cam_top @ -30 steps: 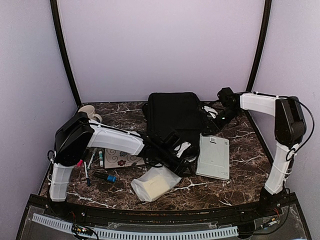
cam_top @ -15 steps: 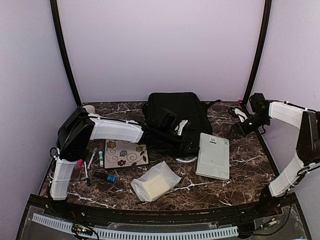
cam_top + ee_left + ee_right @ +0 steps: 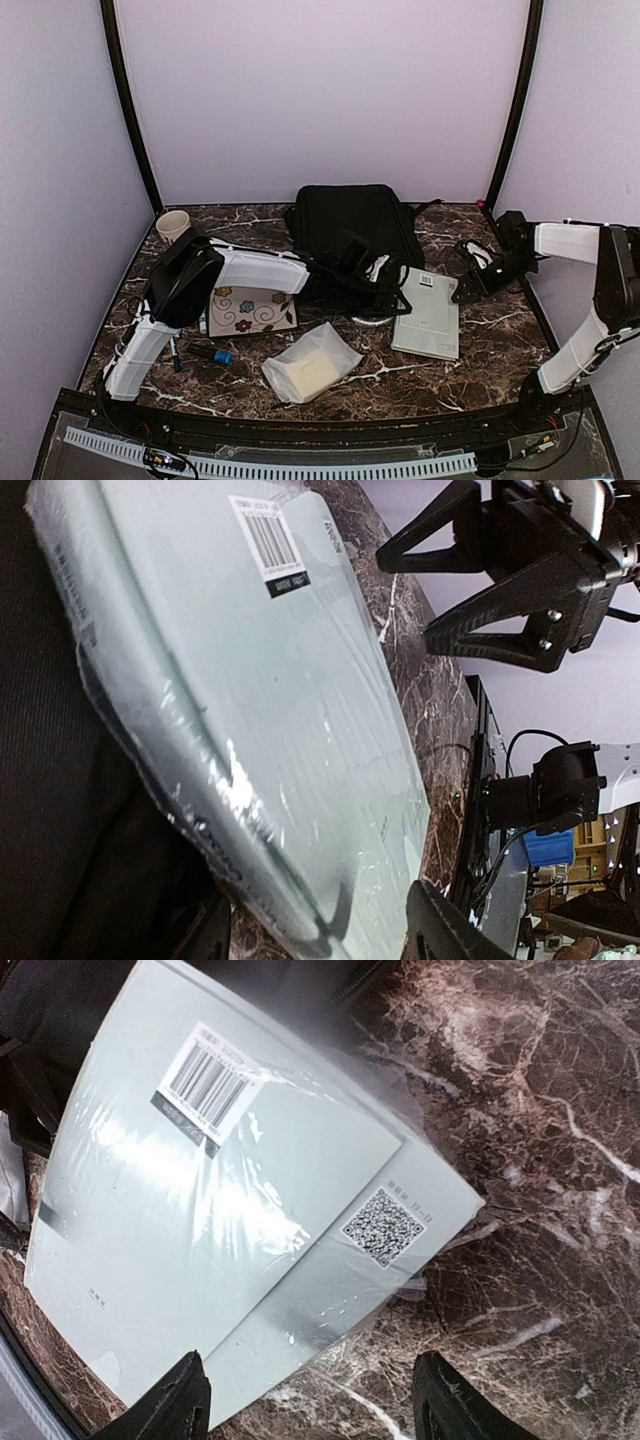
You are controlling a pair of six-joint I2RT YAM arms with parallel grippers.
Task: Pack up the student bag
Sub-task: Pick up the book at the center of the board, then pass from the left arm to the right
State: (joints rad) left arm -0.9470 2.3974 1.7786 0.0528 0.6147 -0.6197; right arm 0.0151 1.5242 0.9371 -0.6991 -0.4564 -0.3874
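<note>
The student bag [image 3: 355,228] lies flat at the back middle of the table, a big black backpack. Just right of its front corner lies a pale green shrink-wrapped book [image 3: 427,312] with a barcode label. My left gripper [image 3: 392,285] is open at the book's left edge; in the left wrist view the book [image 3: 260,710] runs between its spread fingers [image 3: 440,930], with bag fabric [image 3: 50,830] alongside. My right gripper [image 3: 462,290] is open, low over the book's far right corner. In the right wrist view the book [image 3: 220,1220] lies ahead of the empty right gripper [image 3: 312,1405].
A floral notebook [image 3: 250,308], pens [image 3: 190,318] and a blue-tipped marker [image 3: 210,353] lie at the left. A mug [image 3: 173,224] stands at the back left. A clear pouch with a pale yellow block [image 3: 312,365] lies near the front middle.
My left gripper has travelled right, from the bag's front to the book's left edge. My right gripper swung out from the bag's right side, came down beside the book and opened wider.
</note>
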